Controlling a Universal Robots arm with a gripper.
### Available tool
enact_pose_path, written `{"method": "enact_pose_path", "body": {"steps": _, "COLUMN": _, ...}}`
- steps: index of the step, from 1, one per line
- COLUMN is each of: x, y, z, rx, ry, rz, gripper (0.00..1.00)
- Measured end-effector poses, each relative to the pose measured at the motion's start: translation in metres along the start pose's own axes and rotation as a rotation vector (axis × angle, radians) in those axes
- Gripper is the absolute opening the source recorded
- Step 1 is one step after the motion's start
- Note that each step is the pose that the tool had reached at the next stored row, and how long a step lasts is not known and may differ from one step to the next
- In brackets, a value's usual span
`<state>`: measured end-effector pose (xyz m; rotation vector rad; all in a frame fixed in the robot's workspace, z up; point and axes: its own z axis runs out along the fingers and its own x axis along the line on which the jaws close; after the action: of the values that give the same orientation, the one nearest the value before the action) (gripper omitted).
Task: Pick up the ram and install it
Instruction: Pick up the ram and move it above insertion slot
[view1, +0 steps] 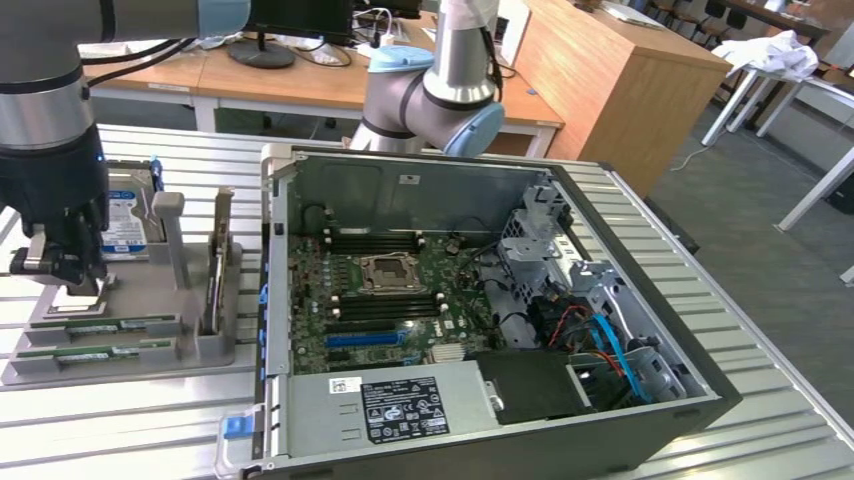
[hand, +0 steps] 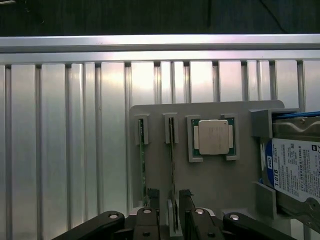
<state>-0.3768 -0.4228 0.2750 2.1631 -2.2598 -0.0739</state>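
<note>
Gripper hovers over holder, jaws released, grasping nothing. RAM sticks sit in holder slots beside CPU. Pickup, install not yet done.

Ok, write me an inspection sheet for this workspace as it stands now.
Surface: slatted metal table, carrying a grey holder tray and an open computer case.
Job's things: two RAM sticks sit in the tray's slots; the motherboard lies exposed inside the case.
Clutter: a processor and a hard drive share the tray.
Grippers: gripper open, just above the tray by the sticks, nothing held.
Cables: blue and red cables inside the case; black cables on the desk behind.
Surroundings: wooden desks, a monitor stand, a white cloth on a far table.
</note>
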Motion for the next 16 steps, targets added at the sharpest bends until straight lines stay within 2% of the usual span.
{"method": "enact_pose_path", "body": {"steps": 7, "x": 0.009, "y": -0.0004, "z": -0.0003, "rx": -0.0002, "ry": -0.0008, "rz": 0.0, "gripper": 0.3}}
{"method": "enact_pose_path", "body": {"steps": 13, "x": 0.017, "y": -0.0007, "z": -0.0004, "rx": -0.0002, "ry": -0.0038, "rz": 0.0, "gripper": 0.3}}
{"method": "enact_pose_path", "body": {"steps": 16, "x": 0.017, "y": -0.0007, "z": -0.0004, "rx": -0.0001, "ry": -0.004, "rz": 0.0, "gripper": 0.3}}
